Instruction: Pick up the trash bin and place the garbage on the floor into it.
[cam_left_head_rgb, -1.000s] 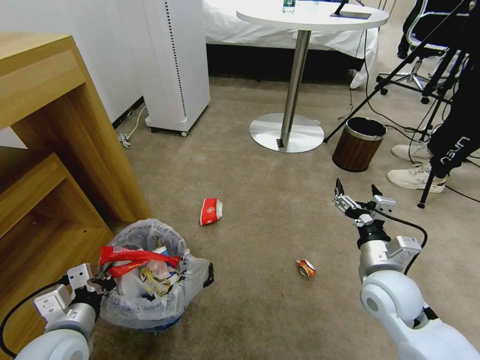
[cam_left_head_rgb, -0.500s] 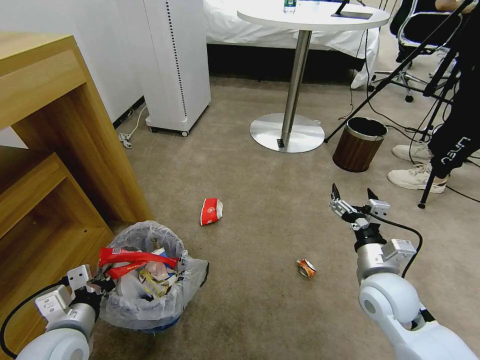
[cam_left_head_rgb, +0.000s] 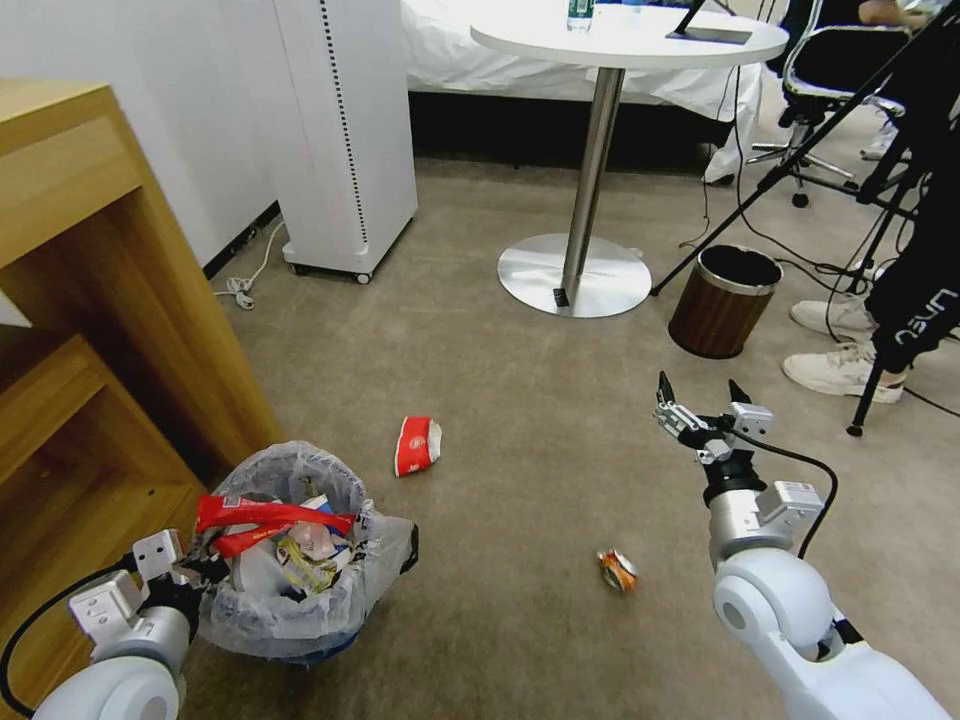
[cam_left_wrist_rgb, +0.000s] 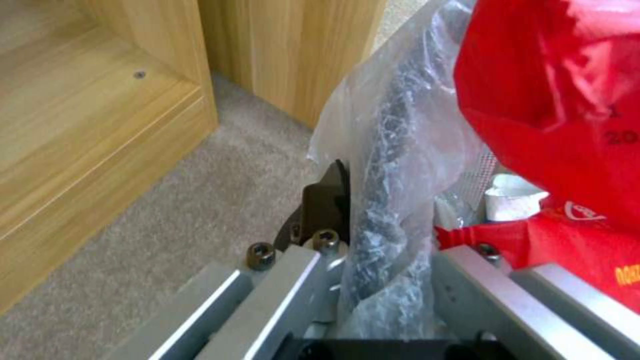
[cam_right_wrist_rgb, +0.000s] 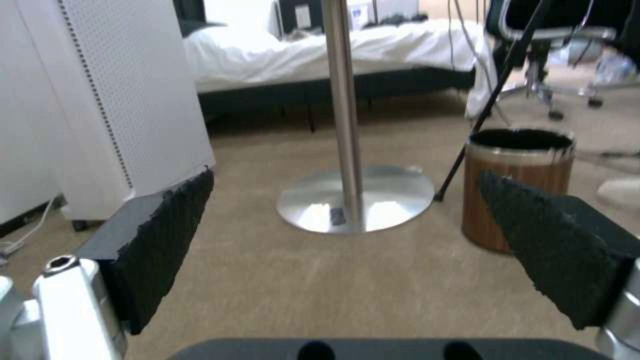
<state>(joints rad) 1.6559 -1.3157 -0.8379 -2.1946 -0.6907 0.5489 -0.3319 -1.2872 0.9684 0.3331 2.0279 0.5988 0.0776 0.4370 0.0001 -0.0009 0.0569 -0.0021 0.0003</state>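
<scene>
Left gripper (cam_left_head_rgb: 190, 572), lower left, clamps the trash bin (cam_left_head_rgb: 290, 560) rim, fingertips bag-hidden; right gripper (cam_left_head_rgb: 700, 405) spread above beige floor (cam_left_head_rgb: 520, 400)

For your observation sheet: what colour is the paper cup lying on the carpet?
Red and white paper cup, head view.

A hotel-style bedroom: a bed with white sheets (cam_left_head_rgb: 520, 70) stands behind a round pedestal counter (cam_left_head_rgb: 628, 35), with beige carpet (cam_left_head_rgb: 520, 400), a wooden shelf unit (cam_left_head_rgb: 90, 300), and a brown waste bin (cam_left_head_rgb: 724, 300) just beside the counter's base.
</scene>
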